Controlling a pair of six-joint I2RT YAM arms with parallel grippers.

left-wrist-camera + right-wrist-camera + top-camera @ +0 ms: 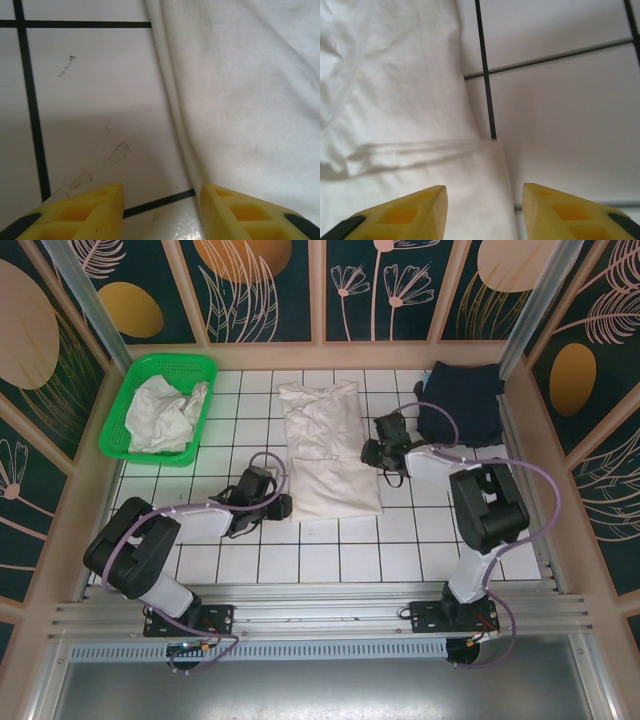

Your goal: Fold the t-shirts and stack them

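Off-white t-shirt (pixel 325 445) lies folded into a long strip in the middle of the white tiled bench (pixel 330 560), with a smoother layer doubled over at its near end and wrinkled cloth beyond. At the lower left edge of that near end the left hand (pixel 283 506) sits low over the tiles; in its wrist view the left hand (pixel 161 189) stands moderately wide, gripping nothing, with the shirt's edge (pixel 240 100) running up the right of the frame. Further up, at the shirt's right edge, the right hand (pixel 368 452) is likewise low; its wrist view shows the right hand (pixel 484 188) parted and empty above a folded corner of the cloth (pixel 395 100). At the far right lies a navy t-shirt (pixel 462 400). At the far left a green basket (pixel 115 425) holds crumpled off-white t-shirts (pixel 165 412).
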